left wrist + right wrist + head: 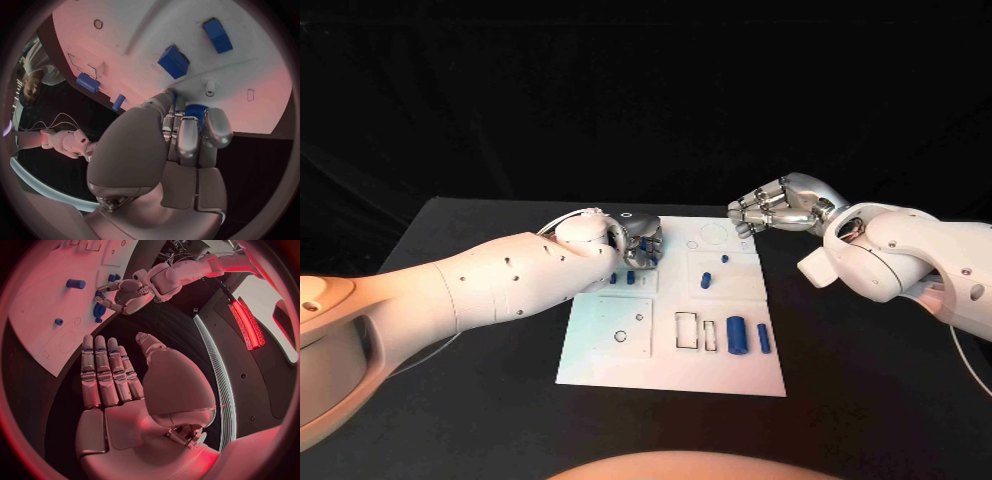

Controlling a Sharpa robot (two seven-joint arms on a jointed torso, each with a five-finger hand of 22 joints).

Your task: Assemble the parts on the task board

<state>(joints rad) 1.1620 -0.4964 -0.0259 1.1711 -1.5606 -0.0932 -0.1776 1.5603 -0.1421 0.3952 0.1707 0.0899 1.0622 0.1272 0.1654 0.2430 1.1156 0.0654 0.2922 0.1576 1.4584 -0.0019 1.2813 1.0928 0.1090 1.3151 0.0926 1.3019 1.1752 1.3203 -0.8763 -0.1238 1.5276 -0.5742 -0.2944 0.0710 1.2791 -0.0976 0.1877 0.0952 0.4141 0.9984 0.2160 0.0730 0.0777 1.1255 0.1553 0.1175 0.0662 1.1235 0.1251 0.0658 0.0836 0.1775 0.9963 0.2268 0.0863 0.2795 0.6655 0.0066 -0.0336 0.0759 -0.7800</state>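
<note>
Two shiny silver hands: the left hand (640,243) grips a round ridged blue part (195,111) at the flat white board's (610,365) upper left, while the right hand (780,207) floats released at upper right.

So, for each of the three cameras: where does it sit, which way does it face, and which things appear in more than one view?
Head view: from the robot's head, looking down at the task board on the black table; both arms enter, left hand over the board, right hand beside it.
Left wrist view: behind the left hand, facing the board; its fingers touch a blue part.
Right wrist view: behind the open right hand, facing the board.
Shared: all show the board; the right wrist view also shows the left hand.
</note>
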